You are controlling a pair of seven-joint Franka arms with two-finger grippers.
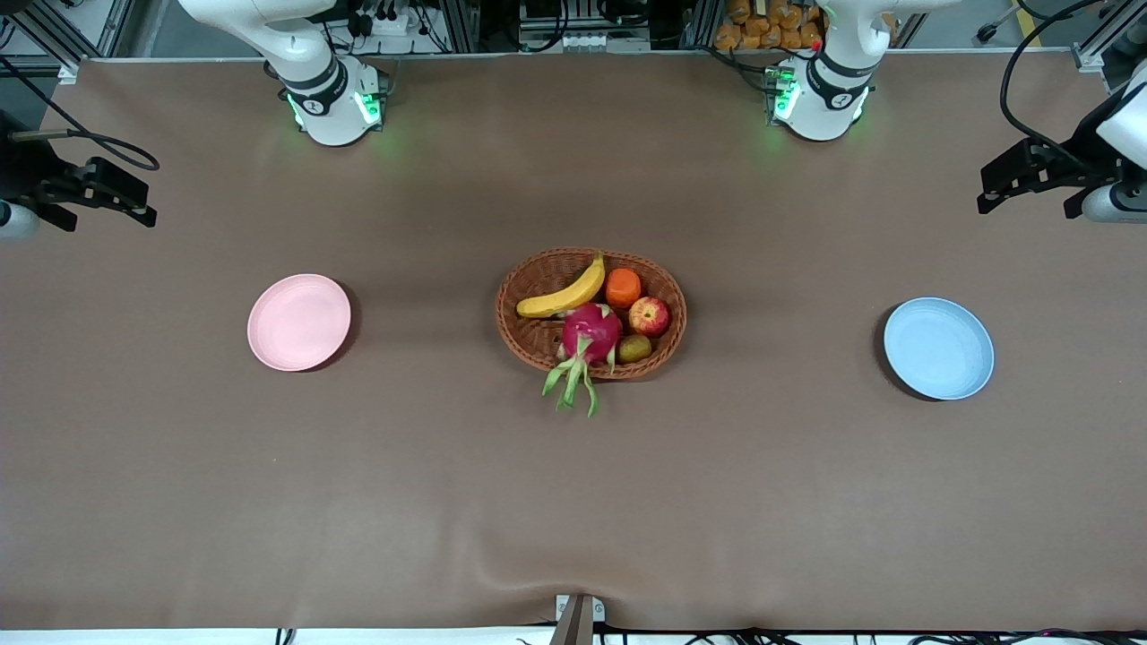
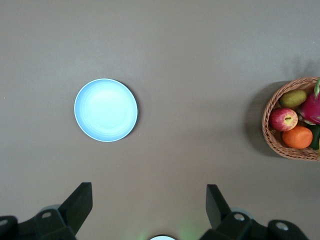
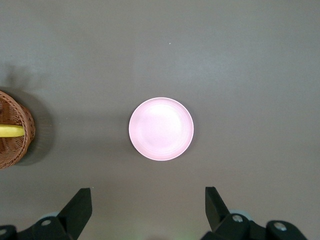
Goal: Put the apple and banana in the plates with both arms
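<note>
Both arms wait raised, left gripper (image 2: 147,202) and right gripper (image 3: 147,202) spread wide.

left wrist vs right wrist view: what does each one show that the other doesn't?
Only the left wrist view: the round light blue plate, bare, and in the basket the small red apple, the plain orange fruit, a brownish-green fruit and part of the magenta dragon fruit.

Only the right wrist view: the round light pink plate, also bare, and the end of the yellow banana in the basket.

Both: the brown woven basket, brown table cover, and that arm's own gripper, left gripper and right gripper, jaws open, holding nothing.
</note>
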